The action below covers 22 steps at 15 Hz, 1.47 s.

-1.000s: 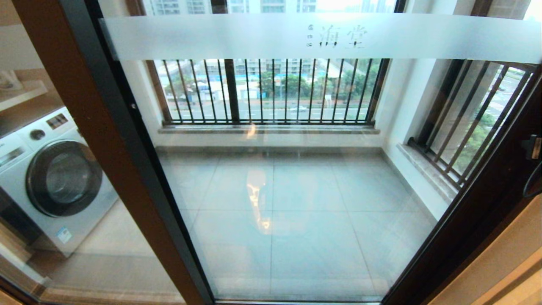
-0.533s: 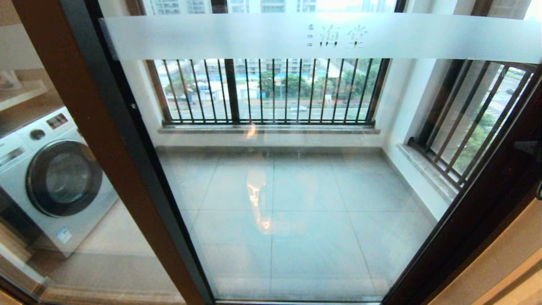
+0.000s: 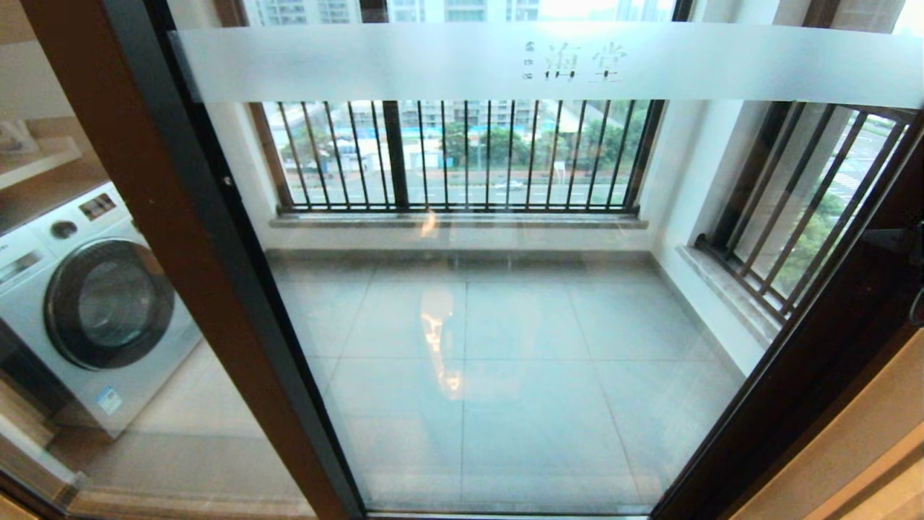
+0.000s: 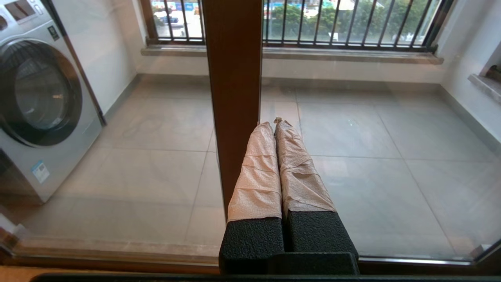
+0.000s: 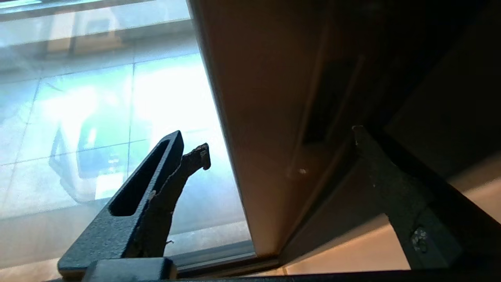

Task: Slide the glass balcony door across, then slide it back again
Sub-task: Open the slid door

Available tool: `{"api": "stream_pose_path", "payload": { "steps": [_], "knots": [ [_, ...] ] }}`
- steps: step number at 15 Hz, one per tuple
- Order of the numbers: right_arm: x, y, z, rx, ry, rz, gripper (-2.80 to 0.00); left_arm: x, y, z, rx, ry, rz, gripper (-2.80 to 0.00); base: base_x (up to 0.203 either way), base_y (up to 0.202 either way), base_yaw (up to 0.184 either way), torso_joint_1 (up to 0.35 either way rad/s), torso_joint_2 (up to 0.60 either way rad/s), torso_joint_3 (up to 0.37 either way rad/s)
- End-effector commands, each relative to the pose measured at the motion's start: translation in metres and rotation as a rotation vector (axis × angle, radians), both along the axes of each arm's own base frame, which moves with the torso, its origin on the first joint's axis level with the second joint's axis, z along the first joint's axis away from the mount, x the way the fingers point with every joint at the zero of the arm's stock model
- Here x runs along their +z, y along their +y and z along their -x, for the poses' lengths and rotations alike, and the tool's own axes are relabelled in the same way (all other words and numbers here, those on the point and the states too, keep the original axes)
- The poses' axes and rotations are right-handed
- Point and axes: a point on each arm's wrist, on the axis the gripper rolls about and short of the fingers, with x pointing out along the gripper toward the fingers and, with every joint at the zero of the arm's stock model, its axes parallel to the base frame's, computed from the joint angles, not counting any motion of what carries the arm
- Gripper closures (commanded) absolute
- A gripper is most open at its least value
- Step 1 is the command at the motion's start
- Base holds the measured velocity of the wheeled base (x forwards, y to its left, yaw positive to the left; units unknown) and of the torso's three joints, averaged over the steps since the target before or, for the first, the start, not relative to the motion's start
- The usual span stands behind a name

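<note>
The glass balcony door (image 3: 505, 325) fills the head view, a clear pane with a frosted lettered band (image 3: 433, 61) in a dark brown frame. Its right stile (image 5: 266, 117) with the black handle slot (image 5: 323, 105) stands close before my right gripper (image 5: 280, 137), which is open, one finger over the glass and the other past the stile's edge. Only a dark bit of that gripper (image 3: 902, 242) shows at the head view's right edge. My left gripper (image 4: 274, 121) is shut and empty, its taped fingers pointing at the glass just beside a brown upright stile (image 4: 235, 78).
A washing machine (image 3: 94, 303) stands behind the plain glass panel on the left. Black-barred windows (image 3: 462, 155) close the balcony's far and right sides, above a tiled floor (image 4: 372, 129). A tan wall (image 3: 852, 448) borders the door frame on the right.
The door has not visibly moved. At the head view's right edge my right gripper has shifted slightly, slipping almost out of sight and then showing again as a dark shape.
</note>
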Motion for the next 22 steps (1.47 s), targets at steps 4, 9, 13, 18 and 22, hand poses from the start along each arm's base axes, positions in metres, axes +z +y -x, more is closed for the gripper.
{"api": "stream_pose_path", "payload": {
  "steps": [4, 9, 13, 18, 22],
  "knots": [
    [-0.004, 0.008, -0.009, 0.045, 0.006, -0.014, -2.8, -0.009, 0.0, -0.003, 0.0, 0.034, 0.001, 0.0, 0.0, 0.0, 0.0, 0.0, 0.0, 0.0],
    [-0.006, 0.005, -0.014, 0.045, 0.007, -0.025, -2.8, -0.009, 0.0, -0.003, 0.0, 0.034, 0.001, 0.0, 0.0, 0.0, 0.0, 0.0, 0.0, 0.0],
    [-0.008, 0.003, -0.017, 0.044, 0.008, -0.024, -2.8, -0.009, 0.0, -0.003, 0.0, 0.034, 0.001, 0.0, 0.0, 0.0, 0.0, 0.0, 0.0, 0.0],
    [-0.014, 0.002, -0.024, 0.053, 0.019, -0.034, -2.8, -0.009, 0.0, -0.003, 0.001, 0.034, 0.001, 0.0, 0.0, 0.0, 0.0, 0.0, 0.0, 0.0],
    [-0.014, 0.006, -0.03, 0.067, 0.012, -0.051, -2.8, -0.009, 0.0, -0.003, 0.0, 0.035, 0.001, 0.0, 0.0, 0.0, 0.0, 0.0, 0.0, 0.0]
  ]
}}
